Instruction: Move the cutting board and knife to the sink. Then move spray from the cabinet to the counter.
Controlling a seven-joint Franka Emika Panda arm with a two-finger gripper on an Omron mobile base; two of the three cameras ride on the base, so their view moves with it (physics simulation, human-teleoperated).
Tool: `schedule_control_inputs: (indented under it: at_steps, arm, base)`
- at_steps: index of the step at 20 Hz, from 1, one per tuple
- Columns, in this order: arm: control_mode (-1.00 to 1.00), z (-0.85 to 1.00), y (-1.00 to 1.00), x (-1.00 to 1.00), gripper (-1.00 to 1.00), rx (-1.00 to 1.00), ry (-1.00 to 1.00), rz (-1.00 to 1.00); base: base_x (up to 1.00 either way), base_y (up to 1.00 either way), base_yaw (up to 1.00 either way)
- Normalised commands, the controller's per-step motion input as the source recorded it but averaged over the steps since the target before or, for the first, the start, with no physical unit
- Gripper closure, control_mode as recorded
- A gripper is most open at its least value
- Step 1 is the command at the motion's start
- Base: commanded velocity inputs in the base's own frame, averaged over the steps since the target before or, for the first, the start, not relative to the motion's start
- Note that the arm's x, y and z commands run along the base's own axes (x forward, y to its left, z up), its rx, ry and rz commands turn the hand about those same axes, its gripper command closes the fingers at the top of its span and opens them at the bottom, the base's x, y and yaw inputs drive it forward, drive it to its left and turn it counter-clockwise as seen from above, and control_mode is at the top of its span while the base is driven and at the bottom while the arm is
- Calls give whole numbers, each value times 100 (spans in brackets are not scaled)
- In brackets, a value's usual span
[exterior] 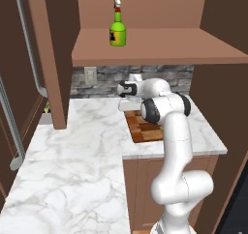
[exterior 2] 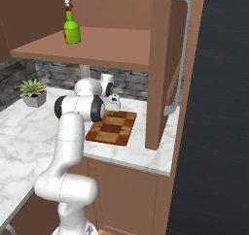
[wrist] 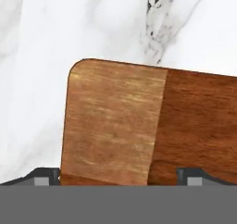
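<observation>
Claw (wrist: 118, 177) is held wide open, nothing gripped, directly above a rounded corner of the cutting board (wrist: 139, 126); a finger tip (wrist: 46, 177) is seen at 7 o'clock of that corner and the other at 5 o'clock.

Board lies flat on the white, grey-veined marble worktop (exterior: 72, 146), at 12 o'clock from the robot base, below the cabinet shelf (exterior: 160, 47).

Handling, as judged: board stiff, flat, moderately heavy, smooth and possibly slippery. A flat-lying slab offers little to pinch; a hold across an edge near the corner is expected to serve best.

Materials: board of checkered light and dark wood blocks with visible grain. Spray bottle (exterior: 117, 31), green and narrow-necked, stands upright on the shelf.
</observation>
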Motion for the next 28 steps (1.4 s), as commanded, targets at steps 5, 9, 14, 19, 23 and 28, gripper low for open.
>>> schedule_control_inputs:
  at_steps: [5, 9, 14, 19, 23, 28]
  arm:
    - [-100, -16, -17, -91, -100, 0, -1, 0]
    - [-100, 25, 0, -7, -100, 0, -20, 0]
    - [-100, 57, 5, 0, -100, 0, -19, 0]
    - [-100, 5, 5, 49, -100, 0, -2, 0]
    - [-100, -8, 0, 79, -100, 0, -9, 2]
    - [-100, 0, 0, 86, -100, 0, -1, 0]
  base:
    - [0, 0, 0]
    - [0, 0, 0]
    - [0, 0, 0]
    - [0, 0, 0]
    - [0, 0, 0]
    - [0, 0, 0]
